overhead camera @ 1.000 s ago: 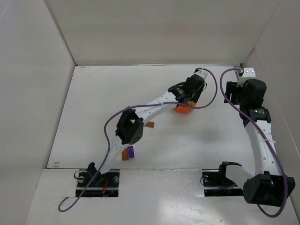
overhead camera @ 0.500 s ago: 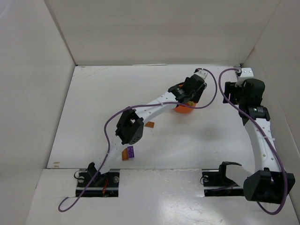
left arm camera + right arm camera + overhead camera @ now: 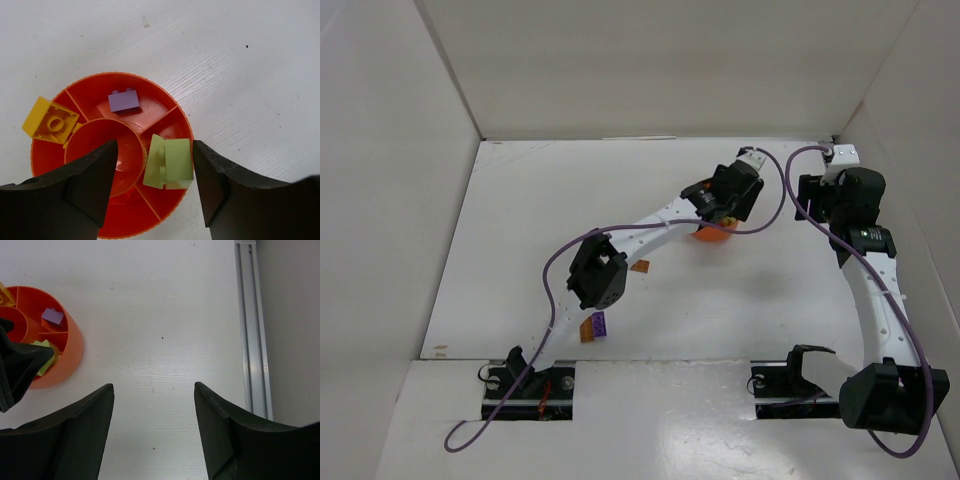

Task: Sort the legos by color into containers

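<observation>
The round orange-red dish (image 3: 100, 80) lies under my left gripper (image 3: 155, 185), which is open above it. Two pale yellow-green bricks (image 3: 170, 162) lie in the dish's right compartment, between the fingers and close to the right one. A purple brick (image 3: 124, 101) lies in the far compartment. A yellow brick (image 3: 50, 121) rests on the left rim. In the top view the left gripper (image 3: 730, 195) covers most of the dish (image 3: 712, 236). My right gripper (image 3: 154, 430) is open and empty over bare table, to the right of the dish (image 3: 70, 357).
Loose bricks lie on the table near the left arm: a brown-orange one (image 3: 640, 266), and an orange one (image 3: 587, 329) beside a purple one (image 3: 603, 324). An aluminium rail (image 3: 252, 325) runs along the right wall. White walls enclose the table.
The left gripper has shifted very slightly over the dish. The right arm has barely moved.
</observation>
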### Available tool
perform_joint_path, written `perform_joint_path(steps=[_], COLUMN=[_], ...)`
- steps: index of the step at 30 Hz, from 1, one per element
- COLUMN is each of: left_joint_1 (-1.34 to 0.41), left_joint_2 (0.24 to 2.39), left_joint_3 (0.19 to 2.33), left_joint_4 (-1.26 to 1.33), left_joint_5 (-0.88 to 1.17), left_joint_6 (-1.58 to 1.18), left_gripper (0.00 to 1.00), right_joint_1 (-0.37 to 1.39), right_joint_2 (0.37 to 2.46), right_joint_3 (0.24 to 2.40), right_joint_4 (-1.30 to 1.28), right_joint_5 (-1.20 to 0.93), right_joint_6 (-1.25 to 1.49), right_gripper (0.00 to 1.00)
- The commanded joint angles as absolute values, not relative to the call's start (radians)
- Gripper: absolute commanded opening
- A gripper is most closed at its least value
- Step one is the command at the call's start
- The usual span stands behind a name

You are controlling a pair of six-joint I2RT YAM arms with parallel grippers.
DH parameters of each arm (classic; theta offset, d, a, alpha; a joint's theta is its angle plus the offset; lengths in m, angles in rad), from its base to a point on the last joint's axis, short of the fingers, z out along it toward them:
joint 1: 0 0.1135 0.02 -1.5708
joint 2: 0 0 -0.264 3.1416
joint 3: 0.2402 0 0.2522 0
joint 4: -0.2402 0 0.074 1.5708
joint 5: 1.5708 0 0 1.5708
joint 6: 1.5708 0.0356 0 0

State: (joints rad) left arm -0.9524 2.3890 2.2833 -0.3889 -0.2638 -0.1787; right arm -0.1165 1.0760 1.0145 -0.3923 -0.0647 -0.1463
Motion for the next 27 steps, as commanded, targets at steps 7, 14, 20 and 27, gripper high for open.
perform_joint_path(steps=[7, 14, 20, 27], left_joint_1=[-0.957, -0.957, -0.957, -0.957], left_joint_2=[2.35, 2.35, 2.315, 2.188], left_joint_3=[2.272, 2.272, 2.272, 2.27], left_joint_4=[-0.362, -0.362, -0.342, -0.342], left_joint_5=[-0.288, -0.299, -0.299, -0.29], left_joint_6=[-0.167, -0.176, -0.167, -0.158], left_gripper=[0.52, 0.44, 0.47, 0.6], right_joint_1=[-0.12, -0.12, -0.12, -0.12], right_joint_2=[1.086, 1.086, 1.086, 1.066], right_joint_3=[1.014, 1.014, 1.014, 1.005], right_joint_4=[-0.341, -0.341, -0.33, -0.301], right_joint_5=[-0.092, -0.101, -0.153, -0.206], right_joint_6=[-0.16, -0.169, -0.178, -0.198], right_gripper=[0.7, 0.7, 0.7, 0.71])
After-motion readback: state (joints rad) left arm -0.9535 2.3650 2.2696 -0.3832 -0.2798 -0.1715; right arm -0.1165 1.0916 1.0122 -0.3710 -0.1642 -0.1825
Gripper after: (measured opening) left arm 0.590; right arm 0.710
